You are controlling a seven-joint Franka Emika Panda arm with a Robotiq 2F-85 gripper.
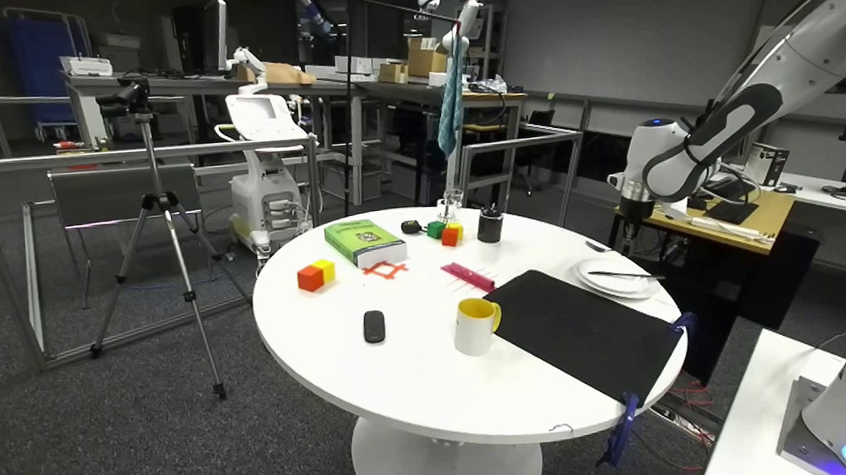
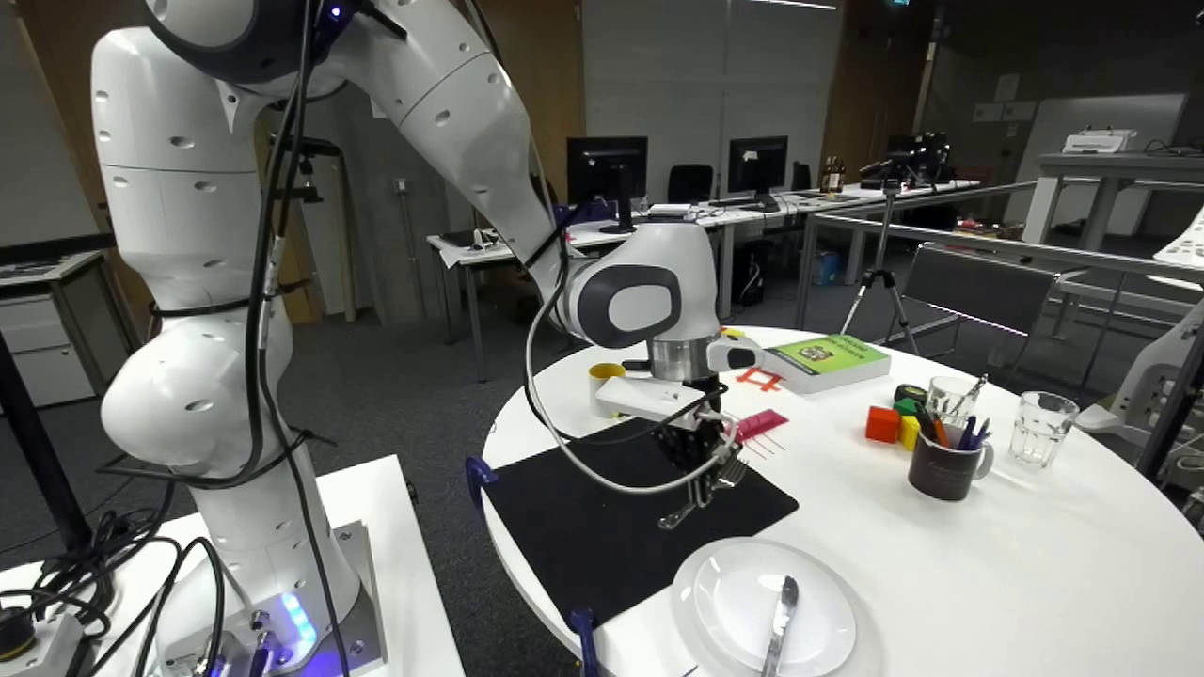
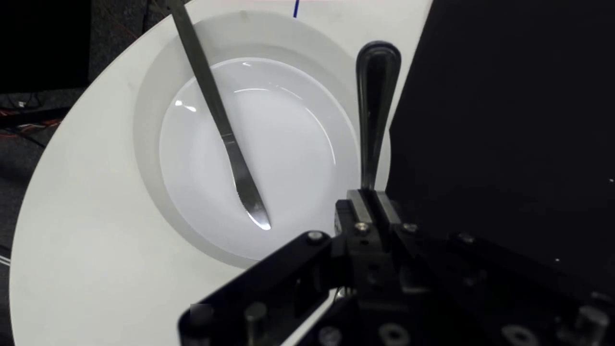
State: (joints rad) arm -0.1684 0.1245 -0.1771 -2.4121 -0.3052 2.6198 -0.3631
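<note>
Round white worktop (image 1: 420, 389) occupies the lower centre of the frame in an exterior view. The hand (image 3: 372, 203), just right of centre in the wrist view, is clenched on a fork (image 3: 378, 81); the fork's handle projects toward the upper edge of the frame. In an exterior view, the fork appears in front of the black mat (image 2: 602, 527), near the centre of the frame. Stacked white plates (image 3: 298, 192) lie at the mat's edge, left of centre in the wrist view. A knife (image 3: 206, 86) rests on the upper plate, its handle directed to the upper left. A white-and-yellow mug (image 1: 473, 332) stands at lower centre in an exterior view, just beside the mat. A pen-filled dark mug (image 2: 943, 475) stands at the right of the frame in an exterior view. Beyond the worktop, a tripod (image 1: 160, 201) stands at the left of the frame in an exterior view.
</note>
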